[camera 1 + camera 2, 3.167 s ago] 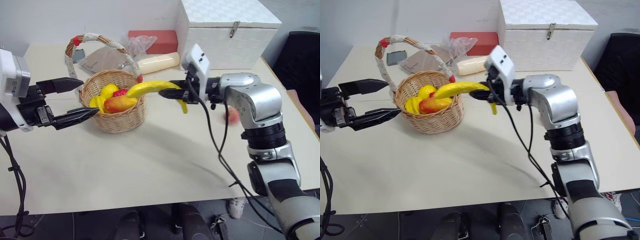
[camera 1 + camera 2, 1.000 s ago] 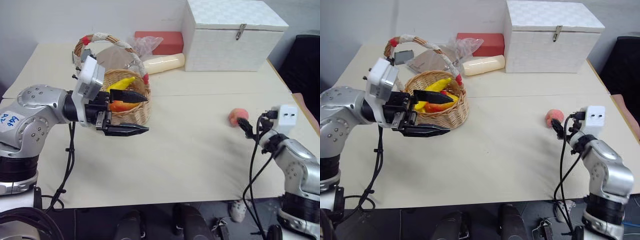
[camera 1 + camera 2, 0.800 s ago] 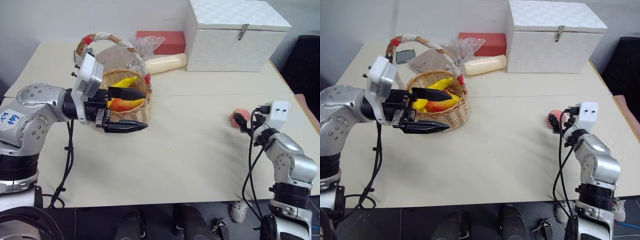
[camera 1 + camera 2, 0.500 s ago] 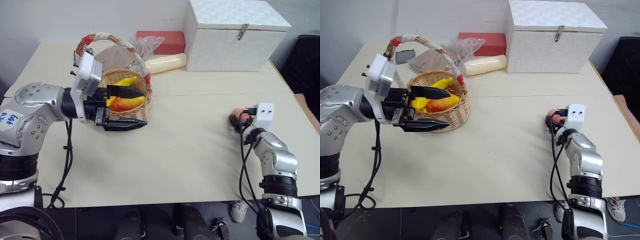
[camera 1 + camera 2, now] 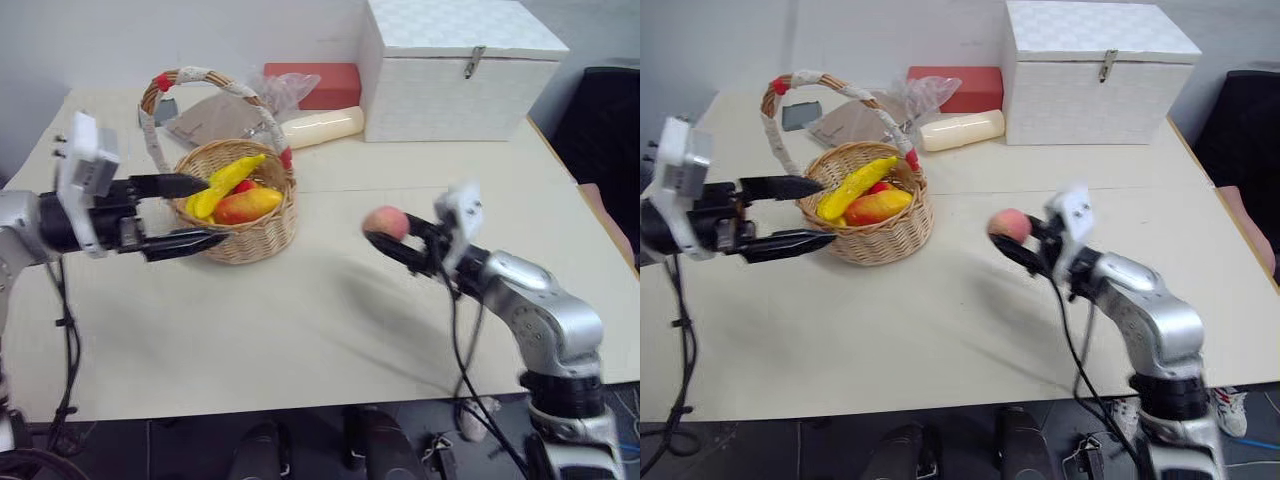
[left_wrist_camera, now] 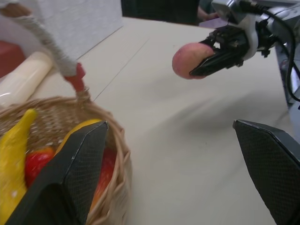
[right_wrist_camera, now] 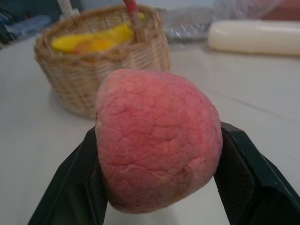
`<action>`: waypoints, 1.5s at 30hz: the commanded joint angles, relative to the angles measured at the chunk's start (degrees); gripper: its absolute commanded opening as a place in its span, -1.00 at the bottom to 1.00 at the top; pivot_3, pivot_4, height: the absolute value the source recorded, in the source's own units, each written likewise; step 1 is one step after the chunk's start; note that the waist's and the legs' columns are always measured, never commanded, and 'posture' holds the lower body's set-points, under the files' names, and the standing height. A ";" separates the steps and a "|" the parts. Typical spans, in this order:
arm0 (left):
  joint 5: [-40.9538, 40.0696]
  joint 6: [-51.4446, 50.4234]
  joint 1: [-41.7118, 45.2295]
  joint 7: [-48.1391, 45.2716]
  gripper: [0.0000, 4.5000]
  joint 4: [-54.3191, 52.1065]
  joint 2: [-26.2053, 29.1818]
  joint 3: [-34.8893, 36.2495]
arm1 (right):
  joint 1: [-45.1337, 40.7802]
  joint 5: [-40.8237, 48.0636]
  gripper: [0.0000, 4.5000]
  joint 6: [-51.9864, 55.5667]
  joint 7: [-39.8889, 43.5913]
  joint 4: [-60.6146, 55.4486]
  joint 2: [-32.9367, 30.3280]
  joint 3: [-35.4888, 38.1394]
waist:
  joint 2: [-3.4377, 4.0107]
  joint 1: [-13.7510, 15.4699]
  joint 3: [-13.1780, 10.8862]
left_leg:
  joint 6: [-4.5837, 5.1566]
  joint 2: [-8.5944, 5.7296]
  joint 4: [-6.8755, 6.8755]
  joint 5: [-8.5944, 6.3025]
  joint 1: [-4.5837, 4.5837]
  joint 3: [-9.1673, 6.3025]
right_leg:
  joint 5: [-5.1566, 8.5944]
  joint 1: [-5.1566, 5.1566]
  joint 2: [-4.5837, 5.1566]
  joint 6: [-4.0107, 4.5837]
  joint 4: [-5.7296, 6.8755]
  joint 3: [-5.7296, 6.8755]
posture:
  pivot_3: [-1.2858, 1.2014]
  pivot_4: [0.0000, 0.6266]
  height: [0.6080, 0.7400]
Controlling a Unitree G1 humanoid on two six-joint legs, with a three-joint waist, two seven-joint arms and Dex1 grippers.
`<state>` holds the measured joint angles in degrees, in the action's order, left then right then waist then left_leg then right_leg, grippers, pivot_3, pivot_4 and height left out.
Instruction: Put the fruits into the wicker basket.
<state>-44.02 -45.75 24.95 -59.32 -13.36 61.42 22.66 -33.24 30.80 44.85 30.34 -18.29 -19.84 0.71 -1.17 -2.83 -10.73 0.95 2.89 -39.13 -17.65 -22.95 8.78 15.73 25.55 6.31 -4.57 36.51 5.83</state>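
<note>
Beside the woven basket [image 5: 240,215], jaws pinch a round peach [image 5: 384,222].

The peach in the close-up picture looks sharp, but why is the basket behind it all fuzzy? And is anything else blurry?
Right wrist view: the peach is sharp, the wicker basket behind it soft, out of focus. Left eye view: the right gripper looks smeared. Left wrist view: the left gripper's near fingers are fairly sharp.

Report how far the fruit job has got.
Done: the banana and a mango lie in the wicker basket. In hand: the right gripper holds the peach above the table, short of the basket. Left: dropping it in. The left gripper is open beside the basket.
</note>
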 commanded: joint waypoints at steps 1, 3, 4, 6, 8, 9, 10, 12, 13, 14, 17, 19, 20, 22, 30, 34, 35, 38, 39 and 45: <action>-0.16 -0.62 -1.65 0.40 1.00 -0.58 2.80 6.77 | -9.62 -1.60 0.11 0.05 -3.63 3.84 7.35 -5.65 | 0.01 -0.22 0.00 | -0.04 0.00 0.00 0.03 -0.01 -0.03 | 0.02 0.04 0.02 0.04 0.04 0.02 | 0.03 -0.52 1.00; -0.10 -0.72 -2.31 1.22 1.00 -0.33 3.10 8.04 | -13.13 -1.62 0.11 -0.44 -3.44 6.93 10.76 -6.86 | 0.00 0.57 0.01 | -0.10 0.02 0.06 0.02 -0.12 -0.27 | 0.08 0.03 0.01 0.14 0.10 0.13 | 0.03 -0.52 1.00; 0.10 -0.70 -2.59 1.81 1.00 -0.22 3.10 8.58 | -15.07 -2.03 0.11 -1.05 -3.32 9.01 12.39 -7.64 | 0.00 0.94 0.01 | -0.12 0.01 0.06 0.00 -0.15 -0.31 | 0.09 0.03 0.01 0.15 0.06 0.14 | 0.03 -0.52 1.00; 0.30 -0.66 -3.62 3.05 1.00 -0.80 2.86 10.02 | -19.31 -3.70 0.11 -2.73 -3.28 14.04 15.90 -9.67 | -0.01 1.19 0.01 | -0.05 -0.07 0.05 -0.05 -0.24 -0.30 | 0.08 0.03 0.06 0.14 0.00 0.20 | 0.03 -0.52 1.00; -0.40 -1.03 -4.63 4.07 1.00 -2.57 2.41 11.17 | -22.88 -6.26 0.11 -5.36 -3.37 19.92 18.65 -11.18 | -0.03 0.96 0.02 | 0.07 -0.13 0.02 -0.09 -0.26 -0.18 | 0.03 0.04 0.15 0.05 -0.07 0.21 | 0.03 -0.52 1.00; -0.90 -1.30 -5.02 4.67 1.00 -3.55 2.13 11.66 | -24.46 -7.45 0.11 -6.81 -3.51 23.07 19.86 -11.43 | -0.04 0.87 0.03 | 0.09 -0.15 0.02 -0.09 -0.26 -0.12 | 0.00 0.04 0.17 -0.01 -0.09 0.20 | 0.03 -0.52 1.00; -1.40 -1.58 -5.37 5.23 1.00 -4.42 1.88 12.13 | -25.97 -8.46 0.11 -8.20 -3.68 26.12 20.92 -11.45 | -0.05 0.84 0.03 | 0.10 -0.14 0.02 -0.09 -0.26 -0.11 | -0.01 0.04 0.18 -0.02 -0.09 0.20 | 0.03 -0.52 1.00; -2.08 -2.06 -6.10 6.06 1.00 -5.78 1.51 12.95 | -28.49 -10.02 0.11 -10.66 -3.93 31.32 22.56 -10.97 | -0.05 0.84 0.03 | 0.08 -0.11 0.02 -0.09 -0.25 -0.12 | -0.01 0.04 0.15 -0.02 -0.08 0.20 | 0.03 -0.52 1.00; -2.30 -2.25 -6.50 6.39 1.00 -6.43 1.31 13.35 | -29.95 -11.06 0.11 -12.28 -4.14 34.26 23.35 -10.81 | -0.05 0.79 0.03 | 0.06 -0.09 0.02 -0.09 -0.25 -0.16 | -0.01 0.04 0.15 -0.02 -0.08 0.23 | 0.03 -0.52 1.00; -2.51 -2.37 -6.90 6.72 1.00 -7.00 1.10 13.73 | -31.61 -11.88 0.44 -14.06 -4.36 37.36 24.29 -10.46 | -0.05 0.69 0.03 | 0.05 -0.09 0.02 -0.09 -0.25 -0.15 | -0.01 0.04 0.15 -0.02 -0.07 0.22 | 0.03 -0.52 1.00; -2.99 -2.35 -7.64 7.70 1.00 -7.91 0.70 14.30 | -36.13 -13.34 0.90 -18.65 -6.33 45.88 27.30 -8.57 | -0.05 0.11 0.03 | 0.04 -0.08 0.03 -0.08 -0.24 -0.15 | -0.01 0.04 0.15 -0.02 -0.06 0.22 | 0.03 -0.52 1.00; -3.11 -2.15 -7.84 7.92 1.00 -8.02 0.63 14.26 | -36.91 -14.45 0.99 -20.08 -6.39 47.57 28.01 -8.47 | -0.05 -0.40 0.03 | 0.01 -0.06 0.03 -0.09 -0.24 -0.18 | 0.00 0.04 0.14 0.00 -0.05 0.22 | 0.03 -0.52 1.00; -3.14 -1.97 -7.78 7.92 1.00 -7.89 0.66 14.12 | -36.71 -14.65 0.99 -20.16 -5.93 46.97 28.06 -8.48 | -0.05 -0.50 0.03 | 0.00 -0.06 0.06 -0.09 -0.24 -0.18 | 0.00 0.04 0.15 0.00 -0.06 0.20 | 0.03 -0.52 1.00; -3.19 -1.52 -7.35 7.82 1.00 -7.35 0.79 13.57 | -35.59 -13.77 0.99 -19.14 -4.17 43.95 27.75 -8.30 | -0.05 -0.57 0.03 | -0.02 -0.06 0.09 -0.10 -0.25 -0.19 | 0.00 0.05 0.16 0.00 -0.07 0.17 | 0.03 -0.52 1.00; -1.95 2.35 -1.23 6.06 1.00 -2.04 0.31 6.09 | -21.92 -5.79 0.99 -5.76 6.41 13.81 16.56 -9.77 | -0.08 0.03 0.05 | 0.01 -0.11 0.06 -0.11 -0.28 -0.26 | 0.00 0.01 0.19 0.00 -0.10 0.15 | 0.03 -0.52 1.00; -0.97 4.15 1.75 4.86 1.00 0.32 -0.19 2.29 | -17.06 -3.28 0.99 -0.34 6.02 6.01 10.53 -7.15 | -0.08 -0.05 0.05 | 0.02 -0.10 0.05 -0.11 -0.24 -0.20 | 0.00 0.01 0.16 0.00 -0.07 0.22 | 0.03 -0.52 1.00; -0.78 4.49 2.49 4.75 1.00 0.82 -0.38 1.51 | -16.43 -4.03 0.99 0.09 4.29 5.71 9.85 -6.46 | -0.08 -0.24 0.05 | 0.01 -0.09 0.05 -0.11 -0.23 -0.16 | 0.00 0.02 0.14 0.00 -0.06 0.22 | 0.03 -0.52 1.00; -0.43 5.06 4.79 4.96 1.00 1.87 -1.28 -0.34 | -16.77 -7.59 0.99 -1.57 -2.15 10.28 10.14 -3.90 | -0.07 -0.41 0.05 | -0.02 -0.06 0.05 -0.10 -0.20 -0.11 | 0.00 0.05 0.07 0.00 -0.04 0.20 | 0.03 -0.52 1.00; -0.34 5.12 5.18 4.97 1.00 1.99 -1.52 -0.59 | -17.30 -8.11 0.99 -2.40 -3.03 11.98 10.55 -3.55 | -0.07 -0.44 0.05 | -0.03 -0.06 0.05 -0.09 -0.19 -0.09 | 0.01 0.06 0.07 0.01 -0.03 0.20 | 0.03 -0.52 1.00; -0.11 5.25 5.14 5.29 1.00 1.48 -1.84 -0.42 | -25.17 -12.40 0.99 -12.42 -5.98 30.86 16.95 -3.66 | -0.07 -0.72 0.04 | -0.03 -0.05 0.08 -0.09 -0.18 0.00 | 0.01 0.11 0.04 0.01 -0.02 0.13 | 0.03 -0.52 1.00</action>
<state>-44.43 -41.30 29.25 -54.31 -10.65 59.10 20.97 -55.70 19.46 36.77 24.87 9.51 -4.22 -3.10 -1.24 -3.55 -10.69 0.92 2.83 -39.05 -17.74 -23.13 8.80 15.73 25.66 6.34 -4.56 36.49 5.96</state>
